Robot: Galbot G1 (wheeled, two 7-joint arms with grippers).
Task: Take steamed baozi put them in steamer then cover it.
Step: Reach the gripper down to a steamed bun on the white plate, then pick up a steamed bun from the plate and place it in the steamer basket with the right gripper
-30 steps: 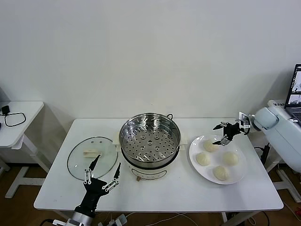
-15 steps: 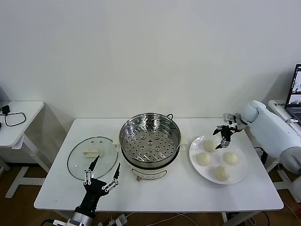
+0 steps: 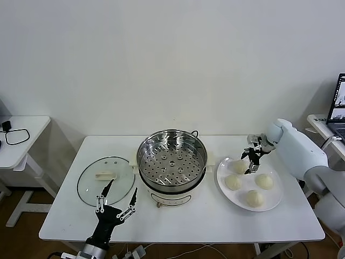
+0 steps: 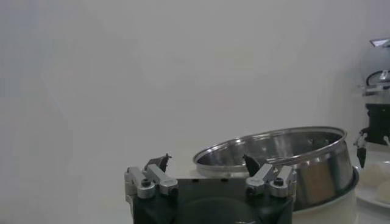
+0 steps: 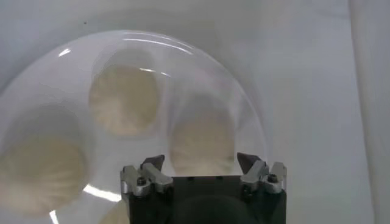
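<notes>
Several steamed baozi lie on a white plate at the right of the table. My right gripper hangs over the far-left baozi. From the right wrist view this baozi sits between the spread fingertips of that gripper, which is open and not touching it. Three more baozi lie beside it. The steamer stands uncovered at the table's centre, its perforated tray bare. The cover lies flat to the steamer's left. My left gripper waits open near the front edge.
A small white side table with a black cable stands at the far left. A laptop shows at the right edge. The left wrist view shows the steamer ahead of the left gripper.
My right arm has swung in from the right, and its gripper has turned downward and come over the far-left baozi. The left arm has not moved.
</notes>
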